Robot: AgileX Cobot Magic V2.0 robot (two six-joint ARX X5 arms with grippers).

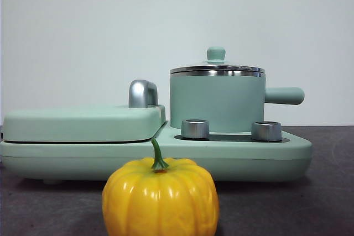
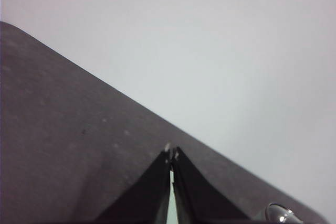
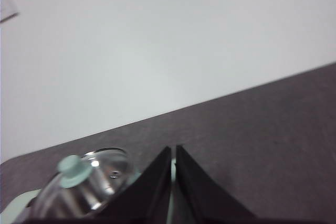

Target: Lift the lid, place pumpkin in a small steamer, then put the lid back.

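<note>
The dark counter [image 1: 326, 192] carries a mint-green cooker base [image 1: 265, 156] with its flat griddle cover [image 1: 83, 122]; on its burner side stands the small steamer [image 1: 217, 102], the lid [image 1: 217, 69] seated on it, and the pumpkin [image 1: 160, 197] sits nearest the front camera, just before the base. Nothing is lifted yet, so lid removal comes first: I judge the right gripper [image 3: 173, 153], fingers clenched and empty near the lid knob [image 3: 73, 169], must open and descend. The left gripper [image 2: 171, 155], clenched too, is moving. Only the wrist views show the grippers; only the front shows the pumpkin.

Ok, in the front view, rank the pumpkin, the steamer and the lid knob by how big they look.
1. pumpkin, though it sits nearest the camera, so its true size is unsure
2. steamer
3. lid knob
</note>
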